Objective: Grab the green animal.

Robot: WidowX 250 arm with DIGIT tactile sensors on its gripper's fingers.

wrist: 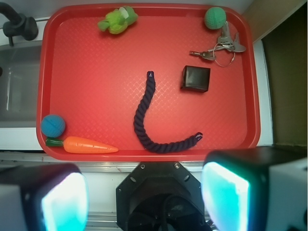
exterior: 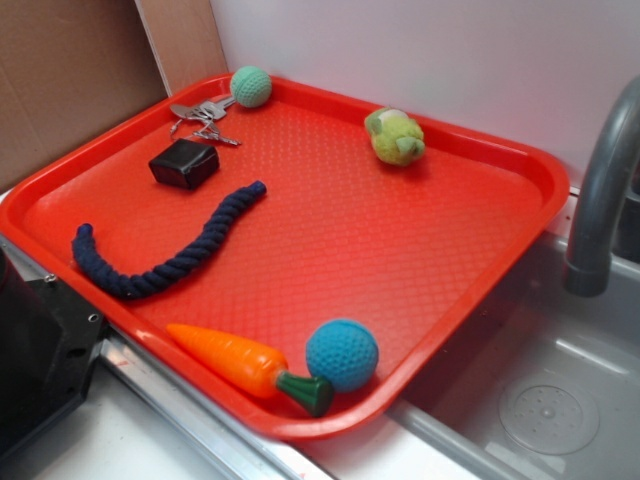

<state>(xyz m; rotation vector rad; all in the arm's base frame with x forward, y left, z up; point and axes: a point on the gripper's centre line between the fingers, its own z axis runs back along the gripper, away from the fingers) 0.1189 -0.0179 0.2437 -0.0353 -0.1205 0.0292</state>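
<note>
The green animal [exterior: 395,136] is a small fuzzy yellow-green plush lying near the far edge of the red tray [exterior: 520,170]. In the wrist view it lies at the tray's top edge, left of middle [wrist: 118,20]. My gripper [wrist: 144,199] is open and empty, its two fingers [wrist: 226,197] wide apart. It is high above the robot base, in front of the tray's near edge and far from the plush. The gripper does not show in the exterior view.
On the tray lie a mint-green crocheted ball [wrist: 215,18], keys [wrist: 219,48], a black box [wrist: 196,79], a dark blue rope [wrist: 149,120], an orange toy carrot [wrist: 86,145] and a blue crocheted ball [wrist: 53,125]. A sink [exterior: 560,400] with a grey faucet [exterior: 605,190] adjoins the tray.
</note>
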